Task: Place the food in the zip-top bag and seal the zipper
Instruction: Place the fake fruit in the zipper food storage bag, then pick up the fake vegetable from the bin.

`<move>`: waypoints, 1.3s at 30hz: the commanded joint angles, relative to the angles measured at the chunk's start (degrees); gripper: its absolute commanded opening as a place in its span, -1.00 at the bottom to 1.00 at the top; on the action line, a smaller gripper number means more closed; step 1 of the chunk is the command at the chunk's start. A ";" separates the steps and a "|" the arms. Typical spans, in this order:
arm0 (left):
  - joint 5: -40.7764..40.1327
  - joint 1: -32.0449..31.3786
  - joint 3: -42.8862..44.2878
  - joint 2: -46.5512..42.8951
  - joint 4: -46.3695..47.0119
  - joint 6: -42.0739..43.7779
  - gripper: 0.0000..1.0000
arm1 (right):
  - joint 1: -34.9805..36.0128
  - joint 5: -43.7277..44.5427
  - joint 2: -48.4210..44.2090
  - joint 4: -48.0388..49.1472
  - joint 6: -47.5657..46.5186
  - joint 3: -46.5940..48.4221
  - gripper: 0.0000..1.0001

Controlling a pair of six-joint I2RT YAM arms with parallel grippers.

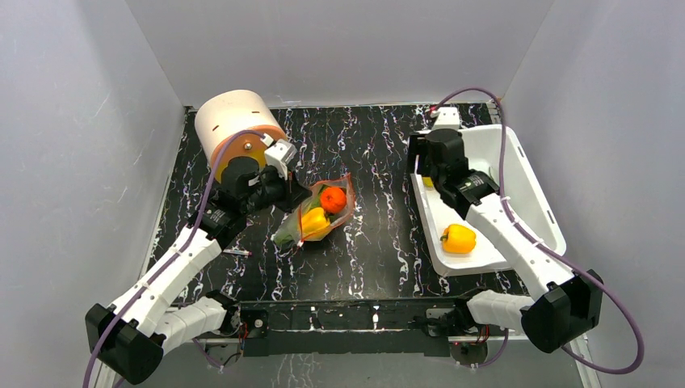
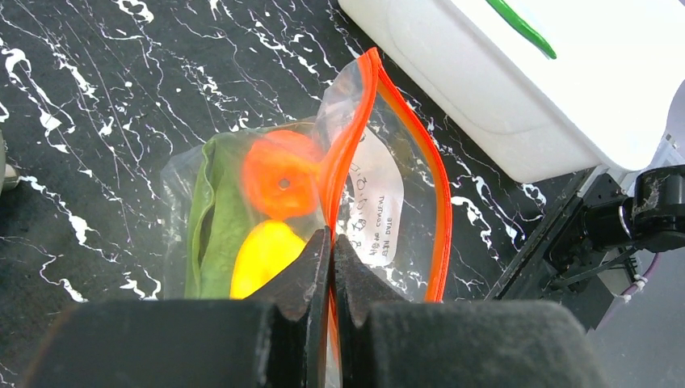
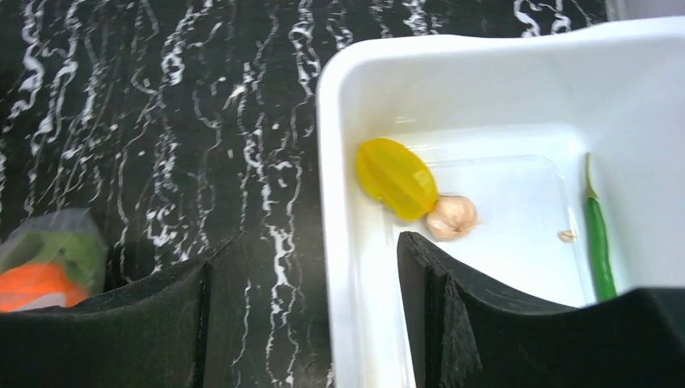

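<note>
- Closest to the left wrist lens, found the left gripper (image 2: 331, 242) with jaws pressed together on the zipper (image 2: 349, 141), pinning one lip of the zip-top bag (image 2: 396, 202) and propping the mouth open.
- Counted three pieces inside it: round orange one (image 2: 279, 174), yellow pepper (image 2: 262, 259), green leaf (image 2: 212, 218).
- Located the bag mid-table, between the two arms.
- Saw the right gripper (image 3: 311, 246) with jaws apart and nothing in them, straddling the rim of the white tub (image 3: 339, 121): one finger over the table, the other inside.
- Noted in the tub, just ahead of those fingers, the lemon-like piece (image 3: 396, 178) touching a garlic bulb (image 3: 452, 217), a green chili (image 3: 598, 242) well to one side, and a second bell pepper (image 1: 458, 238) nearer the arm's base.
- Judged the step in hand to be a pick from the tub, probably of the lemon-like piece.
- Called for both fingers brought inside the rim first, then centred on the yellow piece alone, with the garlic left outside the span.
- Advised closing low, across the narrow side, for fear of squirting smooth toy plastic out.
- Advised a firm left pinch, to hold the mouth gaping for the drop.
- Ruled out sealing for now, with food left in the tub.
</note>
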 commanded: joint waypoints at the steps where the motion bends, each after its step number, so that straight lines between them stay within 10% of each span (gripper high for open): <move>1: 1.76 -0.15 -1.14 -2.01 1.85 0.64 -1.00 | -5.86 -1.85 -0.95 4.18 -1.42 1.48 0.25; 14: 2.67 -0.07 -2.15 -2.89 2.02 1.06 -1.00 | -26.13 -10.74 8.17 12.15 0.61 -2.44 0.11; 39: -0.50 -0.14 -2.99 -3.85 0.98 2.19 -1.00 | -31.19 -21.41 20.56 18.25 1.16 -8.18 0.04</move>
